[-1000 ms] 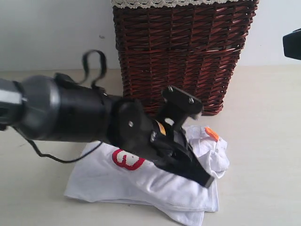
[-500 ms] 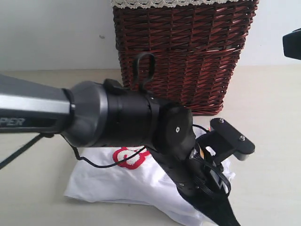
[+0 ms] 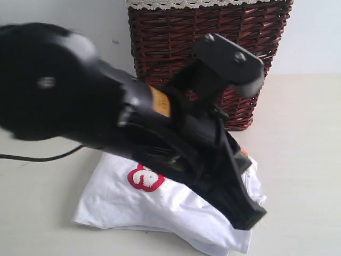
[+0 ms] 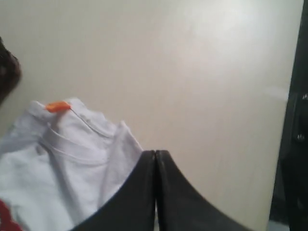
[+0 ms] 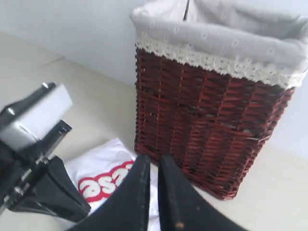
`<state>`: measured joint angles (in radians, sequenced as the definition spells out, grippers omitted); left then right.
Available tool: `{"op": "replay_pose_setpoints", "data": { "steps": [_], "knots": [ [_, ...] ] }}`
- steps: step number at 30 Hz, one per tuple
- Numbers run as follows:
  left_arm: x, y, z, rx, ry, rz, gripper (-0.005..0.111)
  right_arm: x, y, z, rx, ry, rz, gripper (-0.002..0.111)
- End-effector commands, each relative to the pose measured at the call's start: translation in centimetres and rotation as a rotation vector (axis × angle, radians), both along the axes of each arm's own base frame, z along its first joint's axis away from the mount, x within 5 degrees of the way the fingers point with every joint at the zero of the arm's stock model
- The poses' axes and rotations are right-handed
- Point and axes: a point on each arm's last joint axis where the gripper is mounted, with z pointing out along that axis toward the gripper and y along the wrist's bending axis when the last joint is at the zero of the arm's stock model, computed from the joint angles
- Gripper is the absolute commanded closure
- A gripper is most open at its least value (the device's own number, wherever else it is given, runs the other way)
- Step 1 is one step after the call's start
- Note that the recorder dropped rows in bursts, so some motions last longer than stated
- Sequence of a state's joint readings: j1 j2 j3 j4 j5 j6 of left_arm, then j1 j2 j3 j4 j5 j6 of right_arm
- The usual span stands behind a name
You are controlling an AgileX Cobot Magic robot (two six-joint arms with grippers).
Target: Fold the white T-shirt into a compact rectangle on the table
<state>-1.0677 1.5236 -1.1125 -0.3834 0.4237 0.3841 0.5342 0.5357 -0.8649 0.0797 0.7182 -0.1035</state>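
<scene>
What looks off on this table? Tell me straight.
The white T-shirt is folded but not squarely: its collar end lies rumpled, and a lower layer pokes out under one corner. Nothing looks spilled or damaged; the wicker basket stands upright.

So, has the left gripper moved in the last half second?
Yes. The left gripper rose from the picture's bottom edge toward the basket, tip over the T-shirt.

It looks like a robot test room dressed up as a home laundry corner: a bare pale tabletop (image 3: 298,160) against a plain light wall (image 3: 58,37), a dark wicker basket (image 3: 213,64) with a lace-edged cloth liner (image 5: 216,62), a white T-shirt (image 3: 133,208), and a black robot arm (image 3: 80,101) over it.
</scene>
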Motion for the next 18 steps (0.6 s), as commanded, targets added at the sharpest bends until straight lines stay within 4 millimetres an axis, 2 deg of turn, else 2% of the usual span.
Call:
{"op": "replay_pose_setpoints", "data": {
  "steps": [1,7,14,18],
  "knots": [
    [-2.1,5.2,4.5,-0.252,-0.158,0.080,0.107,-4.3,-2.6,-0.7,0.075,-0.151,-0.004,0.108],
    [-5.6,12.6,8.7,-0.503,-0.382,0.104,0.107,-9.8,-6.1,-2.1,0.217,-0.413,-0.024,0.108],
    [-9.4,19.7,10.8,-0.722,-0.512,0.123,0.107,-10.4,-6.5,-1.7,0.297,-0.406,-0.043,0.108],
    [-12.1,24.7,11.7,-0.892,-0.583,0.136,0.107,-10.6,-6.7,-1.2,0.333,-0.424,-0.042,0.108]
  ]
}}
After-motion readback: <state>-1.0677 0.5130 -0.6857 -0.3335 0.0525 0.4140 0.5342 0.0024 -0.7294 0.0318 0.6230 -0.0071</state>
